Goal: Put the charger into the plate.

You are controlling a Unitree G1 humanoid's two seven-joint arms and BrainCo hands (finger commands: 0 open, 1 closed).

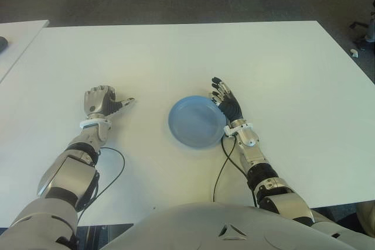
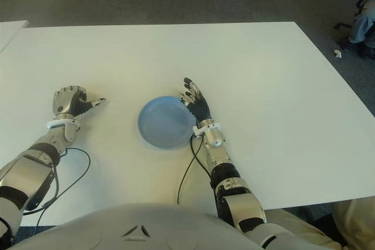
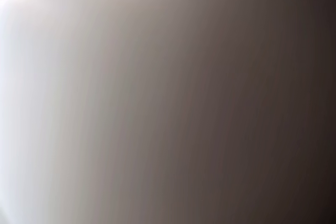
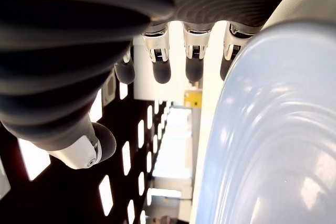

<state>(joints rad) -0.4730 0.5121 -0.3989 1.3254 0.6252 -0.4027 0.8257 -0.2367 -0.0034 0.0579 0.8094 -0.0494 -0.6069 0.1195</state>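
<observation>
No charger shows anywhere on the bench [image 1: 176, 51]. Right hand [image 1: 226, 102], fingers spread and empty, sits at the blue plate [image 1: 196, 122]'s right rim, centre frame; left hand [image 1: 101, 101], lower left, is curled. Risk: nudging the plate while searching.

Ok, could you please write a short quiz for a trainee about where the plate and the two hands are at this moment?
1. True or false: a charger lies in the blue plate.
2. The right hand is: A) closed over the plate's middle; B) beside the plate's right rim, fingers spread, holding nothing; C) holding the plate in the air.
3. On which side of the plate does the left hand show?

Key: 1 false; 2 B; 3 the robot's left.
</observation>
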